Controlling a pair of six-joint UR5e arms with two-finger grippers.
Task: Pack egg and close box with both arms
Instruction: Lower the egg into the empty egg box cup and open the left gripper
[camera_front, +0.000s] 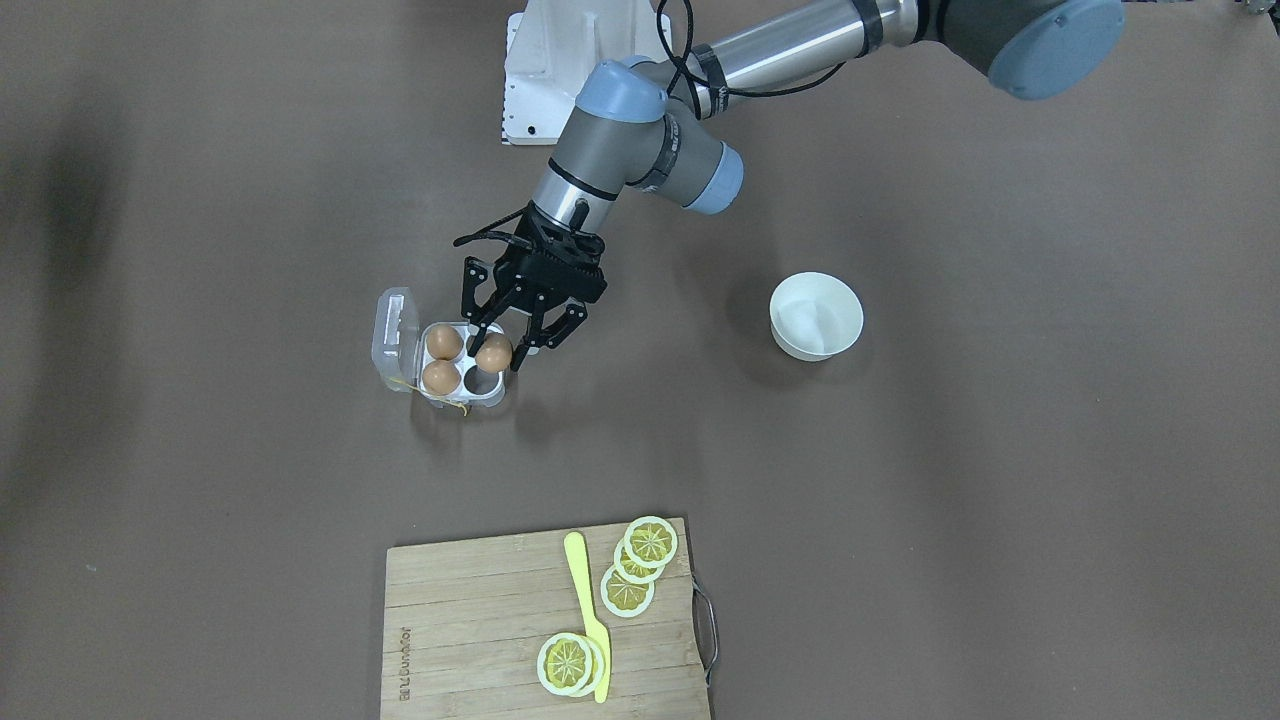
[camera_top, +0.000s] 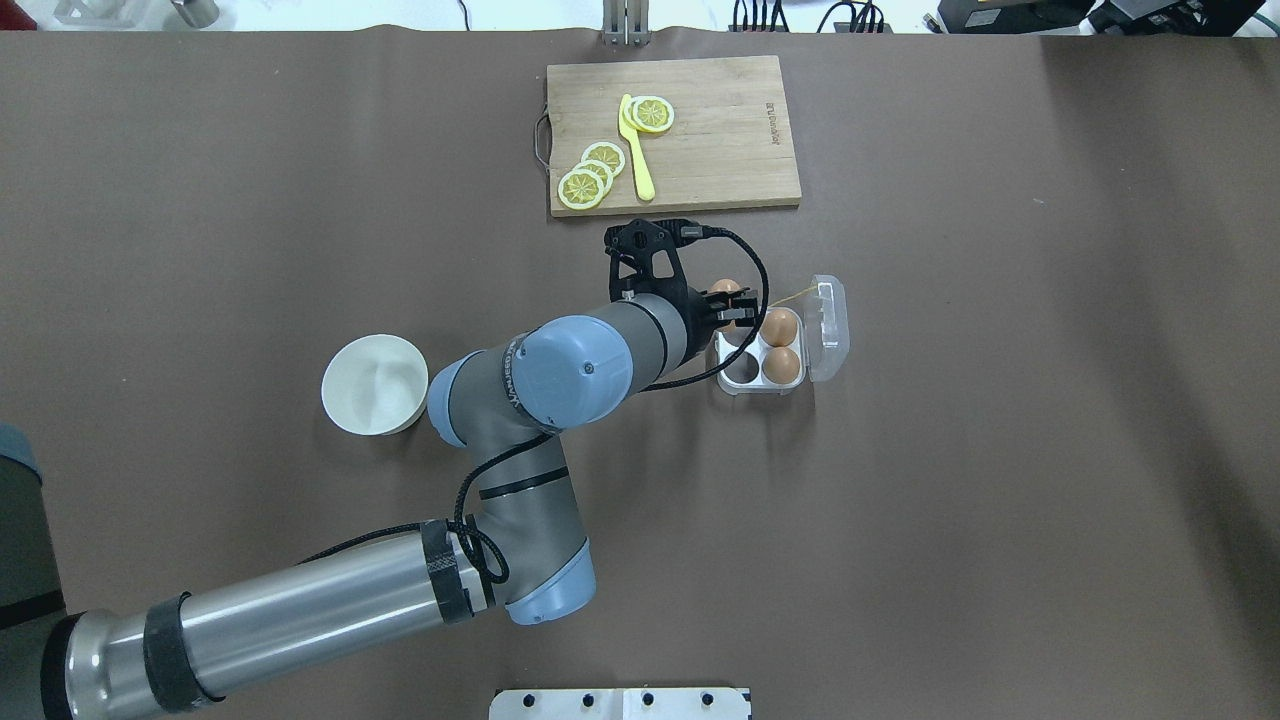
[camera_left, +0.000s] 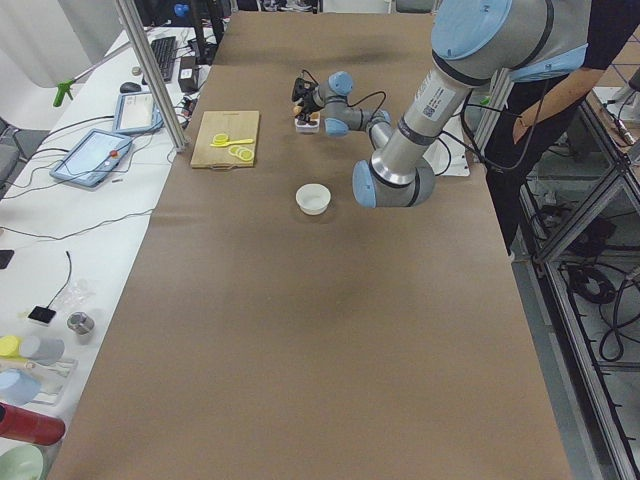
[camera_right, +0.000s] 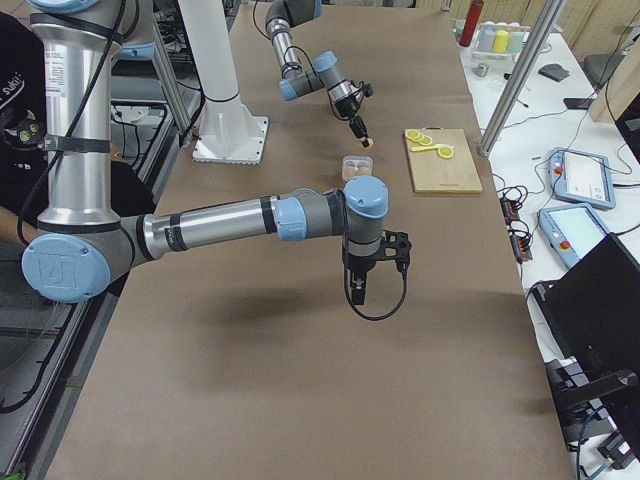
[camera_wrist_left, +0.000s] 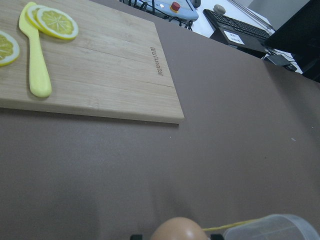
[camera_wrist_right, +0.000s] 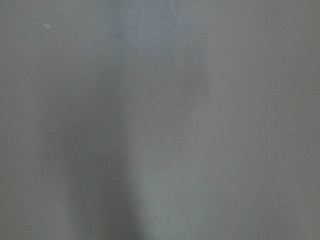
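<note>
My left gripper (camera_front: 497, 357) is shut on a light-brown egg (camera_front: 493, 352) and holds it just over the box (camera_front: 470, 398), above its near-robot cell on the bowl side. The box is a clear four-cell carton with its lid (camera_front: 395, 335) hinged open away from the gripper. Two other brown eggs (camera_front: 443, 341) (camera_front: 441, 376) sit in cells, and one cell (camera_front: 483, 382) shows empty. The held egg (camera_wrist_left: 180, 229) shows at the bottom of the left wrist view. My right gripper (camera_right: 362, 285) hangs over bare table and shows only in the exterior right view, open and empty.
A white bowl (camera_front: 816, 315) stands on the table on the left arm's side. A wooden cutting board (camera_front: 470, 620) with lemon slices (camera_front: 650, 541) and a yellow knife (camera_front: 588, 610) lies at the far edge. The white base (camera_front: 560, 70) is behind the box.
</note>
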